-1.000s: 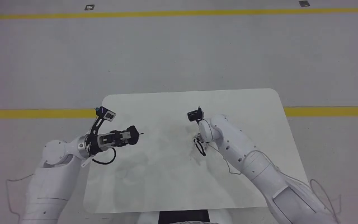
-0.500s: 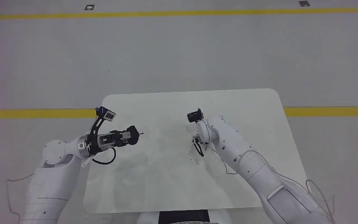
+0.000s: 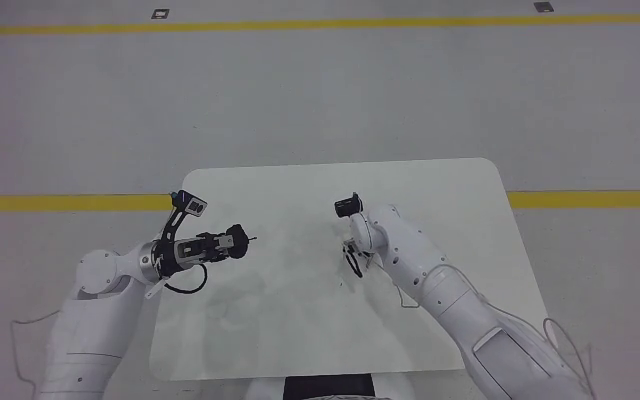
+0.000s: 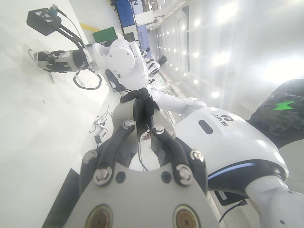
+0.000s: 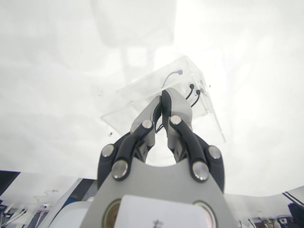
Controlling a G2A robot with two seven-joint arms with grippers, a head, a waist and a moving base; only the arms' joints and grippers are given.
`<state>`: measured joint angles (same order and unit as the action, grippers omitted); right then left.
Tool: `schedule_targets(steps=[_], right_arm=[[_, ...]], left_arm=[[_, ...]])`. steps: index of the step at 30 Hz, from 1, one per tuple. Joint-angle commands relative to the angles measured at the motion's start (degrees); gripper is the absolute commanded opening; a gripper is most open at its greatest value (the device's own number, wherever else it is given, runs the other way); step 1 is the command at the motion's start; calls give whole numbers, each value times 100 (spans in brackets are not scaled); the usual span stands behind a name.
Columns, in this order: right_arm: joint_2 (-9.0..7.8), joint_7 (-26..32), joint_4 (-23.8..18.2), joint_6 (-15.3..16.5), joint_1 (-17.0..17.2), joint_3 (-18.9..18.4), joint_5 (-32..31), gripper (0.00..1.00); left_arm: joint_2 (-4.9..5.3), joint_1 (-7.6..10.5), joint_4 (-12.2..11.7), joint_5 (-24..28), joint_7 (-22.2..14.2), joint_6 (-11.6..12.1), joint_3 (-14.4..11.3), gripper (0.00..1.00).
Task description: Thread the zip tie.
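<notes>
Left gripper (image 4: 142,110) is clamping shut on a black tie (image 4: 127,97), which is sitting crosswise at the fingertips with a short end poking out toward the table's middle. It is lying too near the lens for me to tell head from tail.

Right gripper (image 5: 162,97) is also pressing its fingers together, tips down inside a clear box (image 5: 209,110) that is standing near the middle of the table (image 3: 450,200). The thin tail of a second tie (image 5: 180,72) is running straight into those tips while its dark head is lying free just beyond. I am judging that the fingers are pinching that tail, though the contact itself is hidden. Spare ties (image 5: 193,88) are lying just beside, against the box wall.

Both ties are likely going to handle as light, thin, springy plastic. They will be smooth enough to slip and quick to bend or twist in a pinch. I am thinking the best hold is close behind the head on one end and a little back from the tip on the tail, so the free length is staying stiff enough to aim at the small slot.

The two grippers are sitting well apart, the left one over the table's left part.
</notes>
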<state>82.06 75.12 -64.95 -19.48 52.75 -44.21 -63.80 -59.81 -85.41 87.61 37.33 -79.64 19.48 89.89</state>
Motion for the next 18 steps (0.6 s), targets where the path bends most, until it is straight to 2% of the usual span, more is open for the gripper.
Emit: schedule_targets(steps=[1, 7, 15, 18], right_arm=[[6, 33, 10, 0, -13, -29, -22, 0], [-44, 302, -230, 33, -15, -247, -105, 0], [-287, 452, -853, 526, 269, -975, 332, 0], [-396, 452, -1117, 576, 399, -1269, 580, 0]], left_arm=[[0, 0, 0, 0, 0, 0, 0, 0], [0, 0, 0, 0, 0, 0, 0, 0], [0, 0, 0, 0, 0, 0, 0, 0], [0, 0, 0, 0, 0, 0, 0, 0]])
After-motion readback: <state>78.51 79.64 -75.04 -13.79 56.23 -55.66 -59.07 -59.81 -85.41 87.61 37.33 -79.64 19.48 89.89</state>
